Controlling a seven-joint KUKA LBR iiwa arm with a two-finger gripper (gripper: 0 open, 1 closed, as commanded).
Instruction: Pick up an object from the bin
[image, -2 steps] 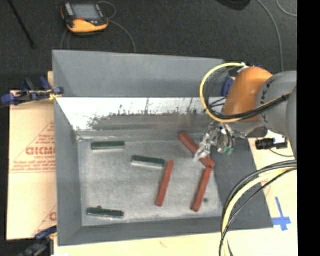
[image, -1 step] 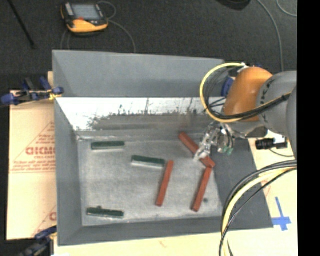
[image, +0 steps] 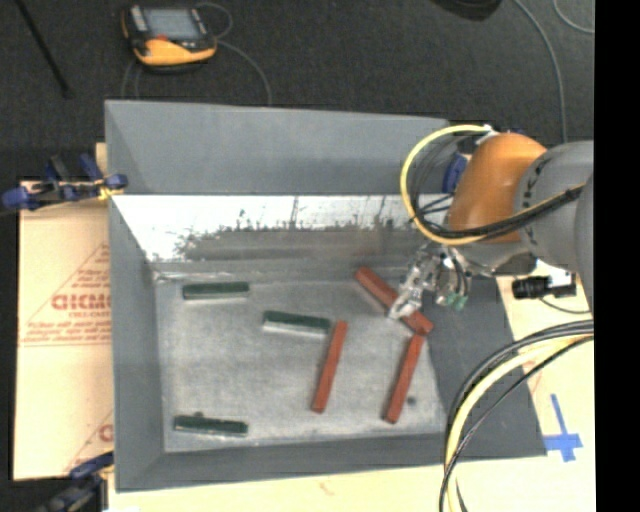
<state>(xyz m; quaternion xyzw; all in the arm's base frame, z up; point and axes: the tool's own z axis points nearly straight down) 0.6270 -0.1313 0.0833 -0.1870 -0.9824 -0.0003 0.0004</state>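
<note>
My gripper (image: 416, 292) hangs at the bin's right side, close to the back wall. Right under it lies a red-brown bar (image: 376, 287), slanting from upper left to lower right. The gripper covers the bar's middle, and the bar's lower end shows again just below it. Another red-brown bar (image: 402, 378) lies a little below the gripper, almost upright in the view. Another red-brown bar (image: 329, 366) lies to its left, tilted the same way.
Three dark green bars lie further left: one in the middle (image: 296, 323), one near the back left (image: 215, 291), and one in the front left corner (image: 210, 426). The arm with its orange cover and cables stands over the bin's right rim.
</note>
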